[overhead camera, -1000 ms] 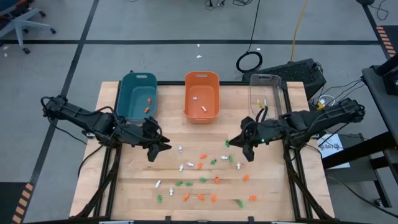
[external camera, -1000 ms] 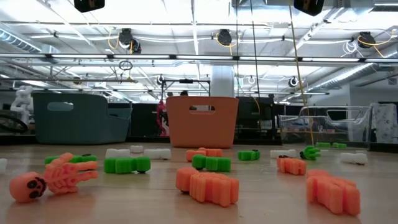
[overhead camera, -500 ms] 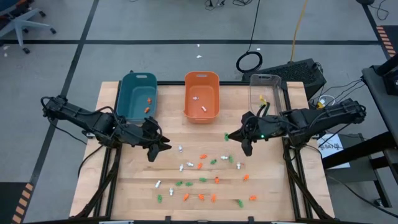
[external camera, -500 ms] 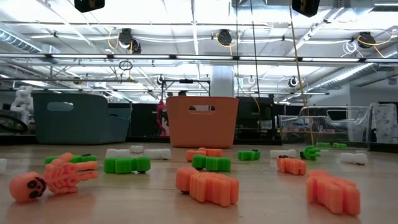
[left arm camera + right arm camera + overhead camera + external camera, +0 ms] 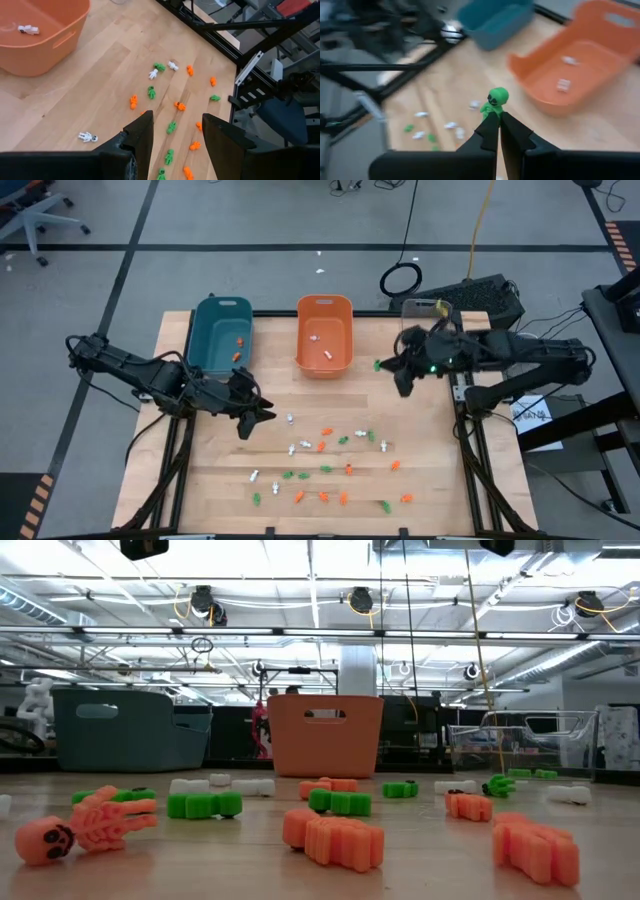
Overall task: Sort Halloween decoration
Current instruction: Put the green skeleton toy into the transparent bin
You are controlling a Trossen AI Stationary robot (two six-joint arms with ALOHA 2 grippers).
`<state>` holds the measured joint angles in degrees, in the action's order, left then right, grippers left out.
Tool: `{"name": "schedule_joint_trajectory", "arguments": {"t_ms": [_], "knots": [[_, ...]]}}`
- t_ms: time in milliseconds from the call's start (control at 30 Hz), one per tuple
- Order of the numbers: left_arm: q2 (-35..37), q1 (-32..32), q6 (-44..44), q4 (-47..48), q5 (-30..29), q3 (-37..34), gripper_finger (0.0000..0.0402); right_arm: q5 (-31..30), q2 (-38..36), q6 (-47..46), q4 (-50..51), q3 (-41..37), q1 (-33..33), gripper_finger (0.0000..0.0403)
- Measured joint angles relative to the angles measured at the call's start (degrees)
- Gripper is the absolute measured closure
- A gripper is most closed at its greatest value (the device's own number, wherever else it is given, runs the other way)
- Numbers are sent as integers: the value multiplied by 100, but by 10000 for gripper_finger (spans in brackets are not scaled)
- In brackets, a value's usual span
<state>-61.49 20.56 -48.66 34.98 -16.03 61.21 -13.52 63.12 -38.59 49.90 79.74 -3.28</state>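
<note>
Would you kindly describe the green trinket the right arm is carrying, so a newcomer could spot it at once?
Start at the orange bin in the middle of the table's far edge. Just to its right hangs the right gripper, shut on a green skeleton figure with a round skull head. Unlike the other green trinkets, which lie on the wooden table or in the clear bin, this one is held in the air.

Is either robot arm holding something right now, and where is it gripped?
The right tool pinches a green skeleton by its lower body, head poking out. The left tool holds nothing.
</note>
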Motion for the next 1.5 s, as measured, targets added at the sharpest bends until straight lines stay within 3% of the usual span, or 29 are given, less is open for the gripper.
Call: {"name": "schedule_joint_trajectory", "arguments": {"t_ms": [167,600,1067,1300,1500], "knots": [[0,0,4,0,-204,0,233,-241,-5,-100,1096,337,746,403],[0,4,119,-4,-424,0,233,-325,544,119,2446,337,2687,403],[0,4,98,-7,-396,0,233,-308,1533,1294,2257,230,4376,403],[0,4,98,-7,-383,0,233,188,1560,1050,1531,-746,4718,403],[0,4,123,-7,-374,0,233,176,1557,781,1004,-1567,4747,403]]}}
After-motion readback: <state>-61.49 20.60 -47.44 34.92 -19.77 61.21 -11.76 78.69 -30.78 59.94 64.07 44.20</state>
